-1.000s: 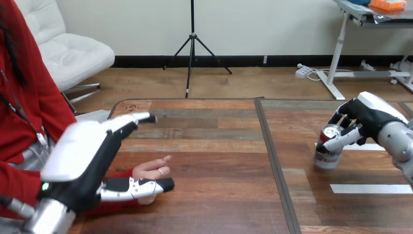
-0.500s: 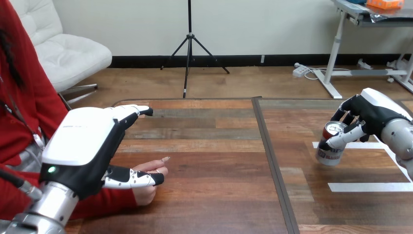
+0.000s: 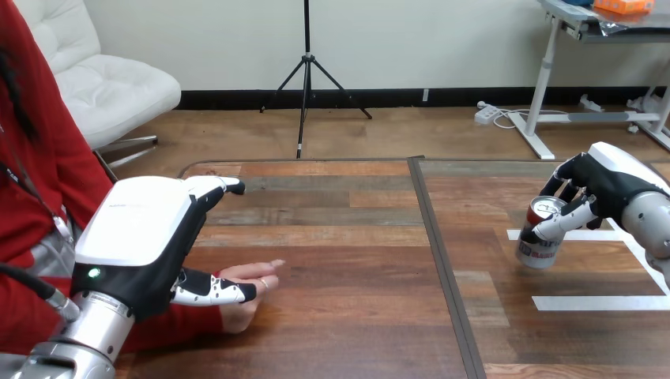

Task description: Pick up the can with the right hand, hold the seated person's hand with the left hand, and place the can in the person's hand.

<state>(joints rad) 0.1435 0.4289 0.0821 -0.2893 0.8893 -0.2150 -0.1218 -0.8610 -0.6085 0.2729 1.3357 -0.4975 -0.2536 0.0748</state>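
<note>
A silver and red can (image 3: pixel 540 241) stands at the table's right, slightly tilted, and my right hand (image 3: pixel 602 187) is shut on it, thumb across its front and fingers behind its top. Whether the can's base touches the wood I cannot tell. At the left the person's hand (image 3: pixel 246 276) lies palm down on the table, fingers pointing right. My left hand (image 3: pixel 142 237) hovers over the person's wrist with its fingers straight. Its thumb (image 3: pixel 215 290) lies across the person's hand and hides part of it.
White tape strips (image 3: pixel 600 302) mark the table beside and in front of the can. A dark seam (image 3: pixel 441 260) splits the tabletop between the two hands. The person's red sleeve (image 3: pixel 178 324) rests along the near left edge.
The camera shifted slightly. My left hand has sunk lower over the person's wrist, and the person's fingers have flattened out. The right hand keeps its hold on the can, almost still.
</note>
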